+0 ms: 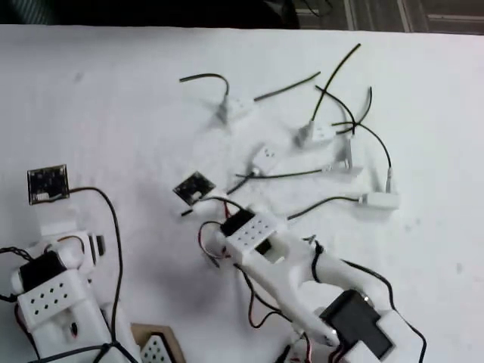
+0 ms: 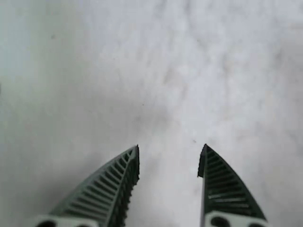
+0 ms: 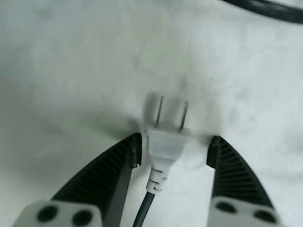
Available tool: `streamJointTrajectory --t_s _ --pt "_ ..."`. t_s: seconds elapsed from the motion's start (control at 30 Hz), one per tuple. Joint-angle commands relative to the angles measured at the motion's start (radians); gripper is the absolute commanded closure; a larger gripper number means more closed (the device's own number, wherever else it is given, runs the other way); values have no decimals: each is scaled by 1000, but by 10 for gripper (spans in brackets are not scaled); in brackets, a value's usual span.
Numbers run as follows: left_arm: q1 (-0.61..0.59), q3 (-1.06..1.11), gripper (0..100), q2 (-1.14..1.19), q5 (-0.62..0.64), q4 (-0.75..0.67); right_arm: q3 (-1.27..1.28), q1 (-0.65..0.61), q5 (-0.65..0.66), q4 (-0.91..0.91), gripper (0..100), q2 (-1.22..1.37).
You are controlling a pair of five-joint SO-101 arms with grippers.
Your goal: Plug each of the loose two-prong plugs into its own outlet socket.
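Picking up is the step: the open right gripper (image 3: 176, 138) straddles a plug (image 3: 164, 142) lying near the middle of the surface (image 3: 71, 56) and must next close on its body, while the left gripper (image 2: 171, 147) hangs open near the left edge.

Smooth white plastic plug (image 3: 164, 144) w/ shiny metal prongs (image 3: 160, 112); matt table (image 3: 71, 71).

White plug (image 3: 165, 142), silvery prongs (image 3: 159, 111), dark grey cord (image 3: 143, 211), and there are the fingers (image 3: 111, 172), black and ribbed, over a plain white table (image 1: 113, 98), black cables (image 1: 336, 72), white arms (image 1: 291, 276) dotted with dark holes, black motors (image 1: 354, 318), red wires (image 1: 206, 246).
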Motion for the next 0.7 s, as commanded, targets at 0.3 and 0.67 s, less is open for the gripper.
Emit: streamJointTrajectory --t_s 0.3,0.67 --pt "-1 0 782 -18 -8 -14 -192 13 -422 -8 981 12" --pt "-1 12 782 -18 -44 -17 -256 321 -631 31 981 15"
